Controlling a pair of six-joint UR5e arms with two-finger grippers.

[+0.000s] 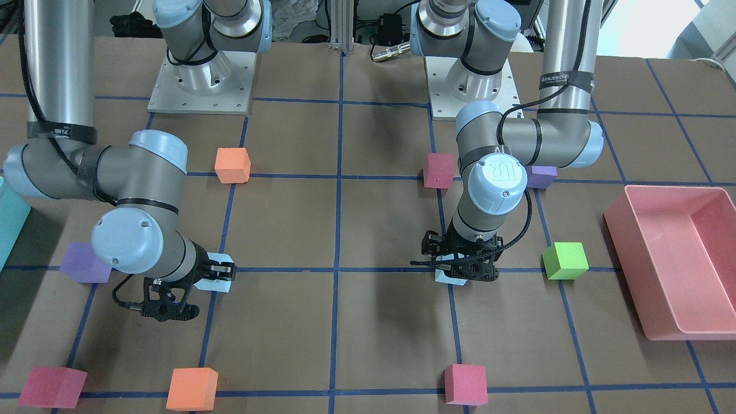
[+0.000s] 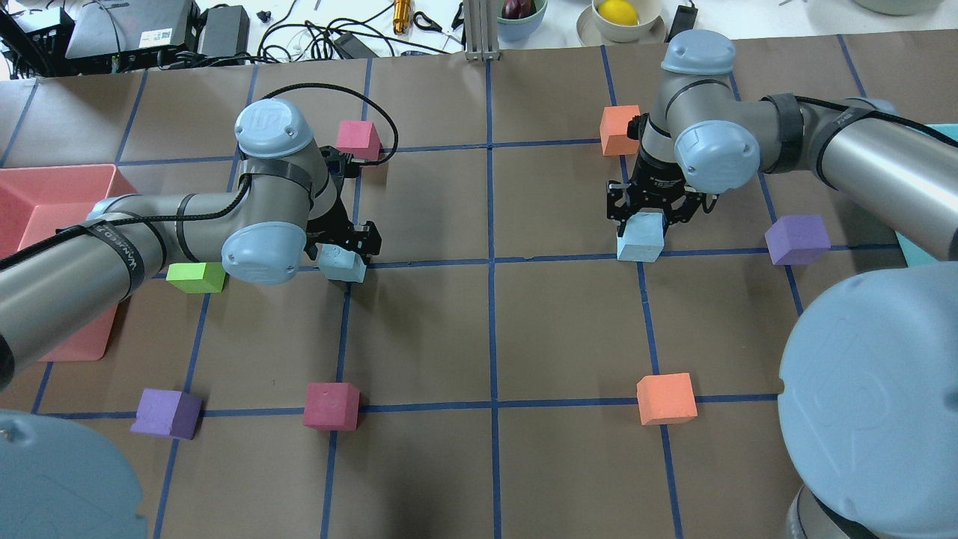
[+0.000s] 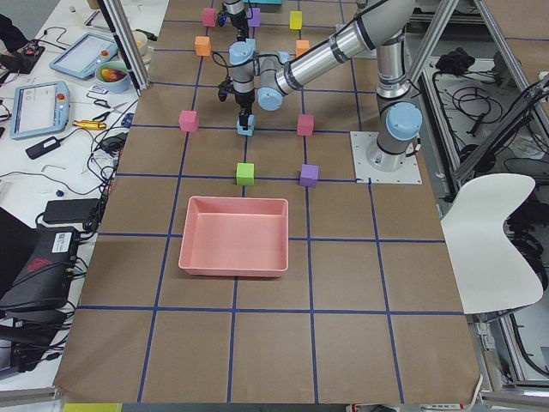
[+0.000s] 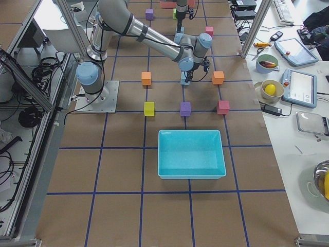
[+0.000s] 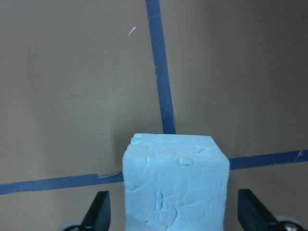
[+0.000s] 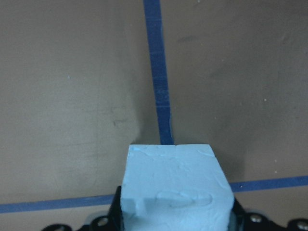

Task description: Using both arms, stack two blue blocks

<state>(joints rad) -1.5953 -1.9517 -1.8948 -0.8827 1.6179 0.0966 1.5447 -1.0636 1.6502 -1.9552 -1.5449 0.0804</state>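
Logging stack as unstarted, we note: left gripper [image 5: 174,211] released, straddling left blue block [image 5: 175,178], nearer worktop's left edge; right gripper [image 6: 175,221] open around right blue block [image 6: 174,183], nearer right edge. Blocks well apart; lifting, stacking remain.

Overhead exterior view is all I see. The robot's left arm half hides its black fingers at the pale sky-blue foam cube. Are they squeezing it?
Observer: No. The left wrist camera shows the left gripper open, gaps between its fingers and the left pale sky-blue foam cube.
Operator: And the other arm?
Observer: Its wrist camera shows the right gripper open around the right pale sky-blue foam cube.
Operator: What's that teal sliver at my right edge?
Observer: A large rectangular teal bin, seen whole from exterior right.
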